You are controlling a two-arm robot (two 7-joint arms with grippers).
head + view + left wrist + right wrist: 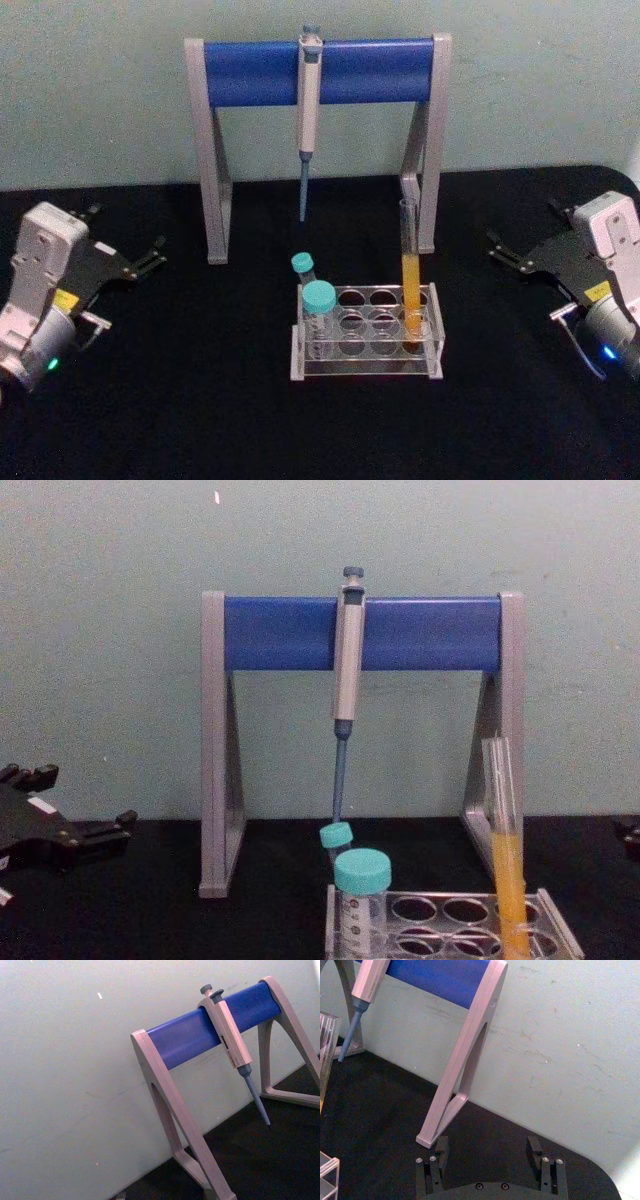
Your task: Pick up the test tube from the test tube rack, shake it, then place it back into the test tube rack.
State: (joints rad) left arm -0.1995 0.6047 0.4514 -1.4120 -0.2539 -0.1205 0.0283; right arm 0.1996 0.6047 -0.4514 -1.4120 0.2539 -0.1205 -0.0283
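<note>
1. The left gripper rests at the far left of the black table, well apart from the glassware. Its two dark fingers stand apart and hold nothing. In the chest view it lies low at the left edge.
2. The pipette stand stands at the back against the pale wall. It has two grey legs and a blue crossbar between them.
3. A grey pipette hangs from the middle of the crossbar. Its blue tip points straight down and ends above the table, behind the rack.
4. Two teal-capped tubes stand upright in the left column of the rack, one behind the other. The nearer one shows the larger cap.
5. The test tube rack sits in the middle of the table, in front of the stand and between its legs. It is clear plastic with rows of round holes in its top plate, most of them unfilled.
6. The test tube stands upright in the right column of the rack; I cannot tell which row. It is uncapped, rises well above the teal caps, and orange-yellow liquid fills its lower half. Nothing touches it.
7. The right gripper rests at the far right of the table, well apart from the rack. The right wrist view shows its fingers spread wide with bare table between them.
</note>
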